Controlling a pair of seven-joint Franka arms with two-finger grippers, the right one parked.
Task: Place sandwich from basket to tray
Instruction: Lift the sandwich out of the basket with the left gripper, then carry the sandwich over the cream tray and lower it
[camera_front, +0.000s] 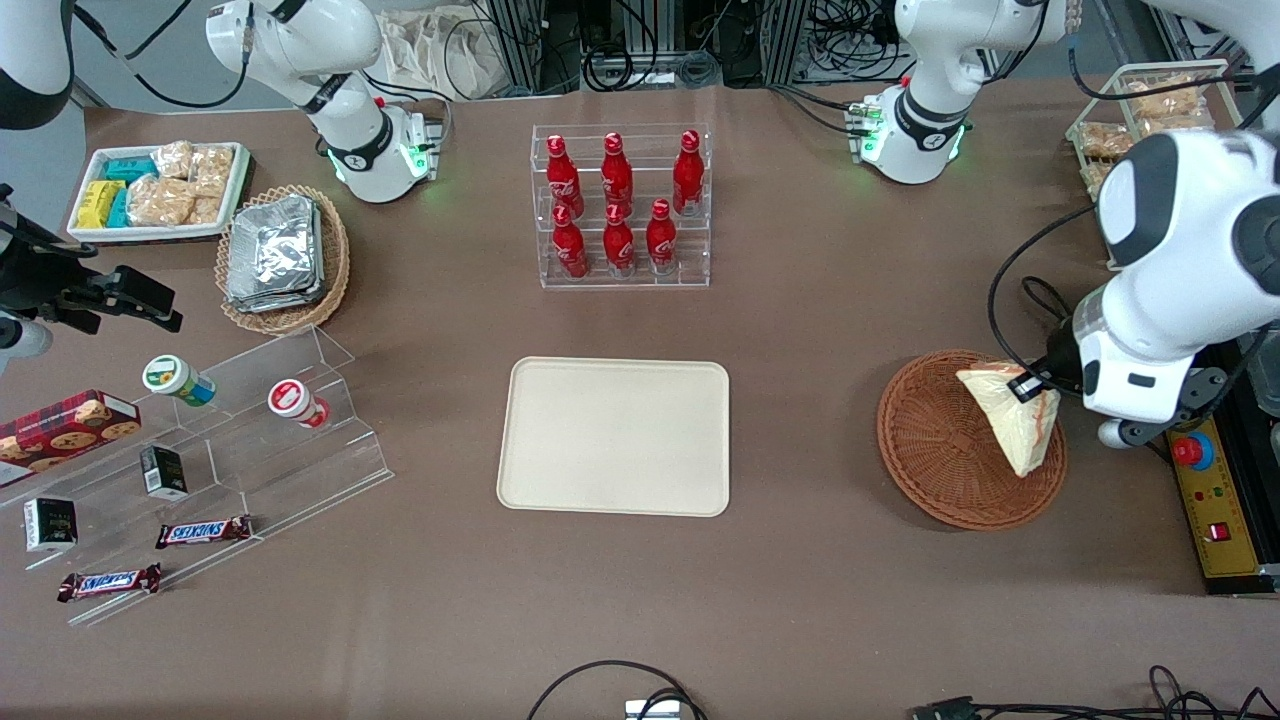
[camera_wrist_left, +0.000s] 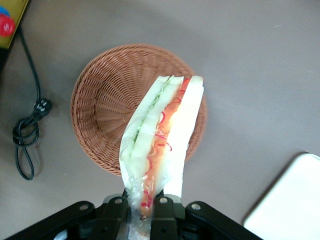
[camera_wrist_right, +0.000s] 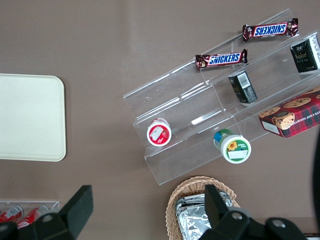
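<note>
Brown tabletop, sandwich (camera_wrist_left: 162, 135) pinched above the basket (camera_front: 940, 450)

Over the working arm's end of the table, the gripper (camera_wrist_left: 140, 210) is clamped on one narrow corner of the film-wrapped sandwich, which hangs over the empty wicker basket, apparently lifted clear of the weave. It looks light and soft: white bread with lettuce and orange-red filling, likely to squash or shed layers under a hard squeeze, and the wrap may be slippery. Hold by the wrapped corner seems workable, though the wedge dangles and could swing. The tray (camera_front: 614, 436) lies bare mid-table, well apart from the basket, toward the parked arm
</note>
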